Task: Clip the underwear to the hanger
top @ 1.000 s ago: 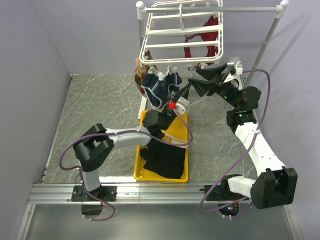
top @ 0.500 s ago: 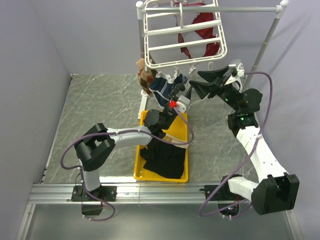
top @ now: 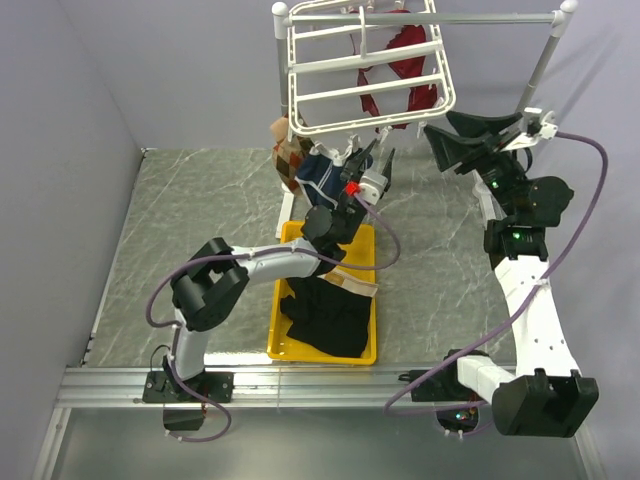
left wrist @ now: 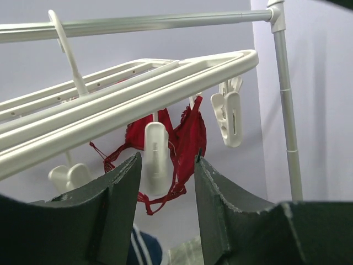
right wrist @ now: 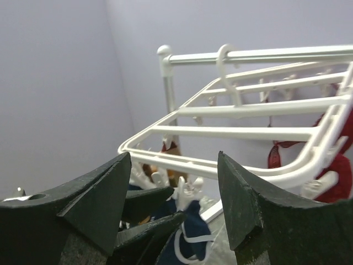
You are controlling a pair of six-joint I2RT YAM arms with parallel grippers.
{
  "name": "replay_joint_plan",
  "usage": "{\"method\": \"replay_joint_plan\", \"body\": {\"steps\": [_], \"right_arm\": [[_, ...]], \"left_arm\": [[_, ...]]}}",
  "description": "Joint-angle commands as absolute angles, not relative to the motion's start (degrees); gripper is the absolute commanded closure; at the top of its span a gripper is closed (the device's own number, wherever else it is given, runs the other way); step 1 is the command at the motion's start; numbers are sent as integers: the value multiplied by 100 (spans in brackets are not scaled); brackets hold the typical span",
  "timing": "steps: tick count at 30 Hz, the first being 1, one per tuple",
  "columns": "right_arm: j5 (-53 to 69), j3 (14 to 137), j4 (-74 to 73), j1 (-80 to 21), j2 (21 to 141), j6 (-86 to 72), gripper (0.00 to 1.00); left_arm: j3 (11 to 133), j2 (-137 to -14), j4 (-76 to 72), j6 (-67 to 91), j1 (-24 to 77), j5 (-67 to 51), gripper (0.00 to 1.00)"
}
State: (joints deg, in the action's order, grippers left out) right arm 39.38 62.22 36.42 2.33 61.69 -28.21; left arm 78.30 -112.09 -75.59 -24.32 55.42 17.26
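Note:
The underwear (top: 325,318) lies bunched in the yellow tray (top: 362,245), black with its tan waistband (top: 350,283) showing; no gripper holds it. The hanger (top: 365,92) hangs from the pole stand, with small white clips (left wrist: 156,149) dangling under its bars (left wrist: 165,77). My left gripper (top: 375,158) is raised just under the rack's near edge, open, nothing between its fingers (left wrist: 166,160); one clip shows beyond the gap. My right gripper (top: 440,122) stands open and empty to the right of the rack (right wrist: 172,157), whose bars (right wrist: 231,132) are ahead of it.
A navy pair with white trim (top: 322,172) hangs clipped at the rack's near-left corner, beside a brown patterned item (top: 285,155). A red garment (top: 405,60) hangs under the far side. The stand's right pole (top: 535,70) rises behind my right arm.
My left gripper rose toward the rack's edge and its jaws spread apart. My right gripper pulled back up and to the right, away from the rack. The rack swung slightly.

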Motion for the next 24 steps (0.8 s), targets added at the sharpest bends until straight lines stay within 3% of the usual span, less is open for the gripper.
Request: {"method": "replay_joint_plan", "body": {"steps": [1, 13, 24], "right_arm": [[3770, 6486, 3656, 535, 6047, -3155, 29], [3937, 6478, 3841, 800, 6073, -3436, 29], [4104, 6460, 3981, 809, 6205, -3620, 29]], "left_arm": [[8305, -11434, -9027, -2215, 5537, 1872, 51], [9597, -12357, -8464, -2232, 5388, 2285, 53], [9624, -12454, -8420, -2109, 5291, 2153, 59]]}}
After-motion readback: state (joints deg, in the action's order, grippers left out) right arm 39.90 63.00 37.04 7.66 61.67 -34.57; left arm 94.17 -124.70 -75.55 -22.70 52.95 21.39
